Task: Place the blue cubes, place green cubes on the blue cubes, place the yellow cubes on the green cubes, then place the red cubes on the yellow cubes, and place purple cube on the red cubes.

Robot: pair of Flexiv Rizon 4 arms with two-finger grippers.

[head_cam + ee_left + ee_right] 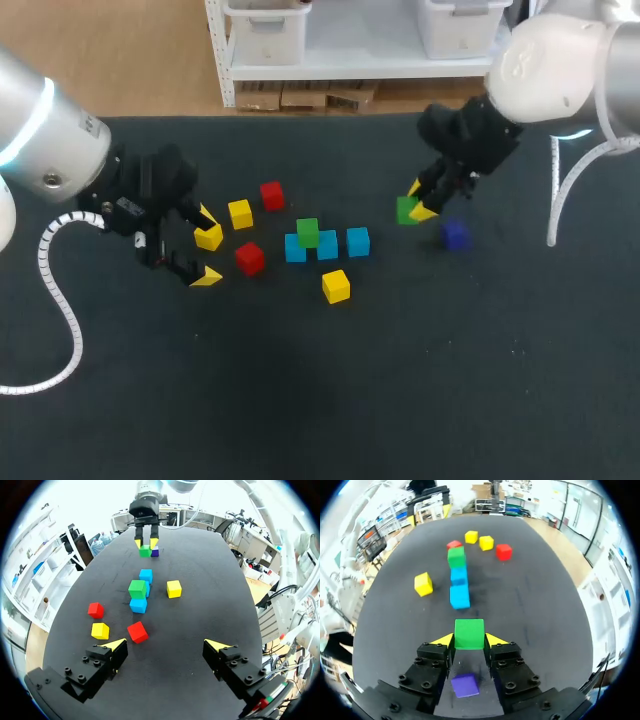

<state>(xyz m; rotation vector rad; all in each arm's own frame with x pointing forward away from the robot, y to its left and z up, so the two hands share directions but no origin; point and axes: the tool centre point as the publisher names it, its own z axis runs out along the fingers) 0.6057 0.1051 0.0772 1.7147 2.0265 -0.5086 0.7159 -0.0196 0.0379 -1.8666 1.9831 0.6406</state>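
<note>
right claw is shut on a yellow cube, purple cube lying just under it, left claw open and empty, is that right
Not quite. The right claw is shut on a green cube, not a yellow one, as the right wrist view shows. The rest stands: the purple cube lies just under it, and the left claw is open and empty.

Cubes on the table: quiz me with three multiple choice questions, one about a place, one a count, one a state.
1. Where is the purple cube? A stacked on another cube; B on the table beside the right gripper; C off the table.
2. How many red cubes are there? A one; B two; C four.
3. The right gripper is: A open and empty; B open around a cube; C shut on a green cube.
Answers: B, it lies on the table; B, two lie loose; C, both fingers press its sides.
</note>
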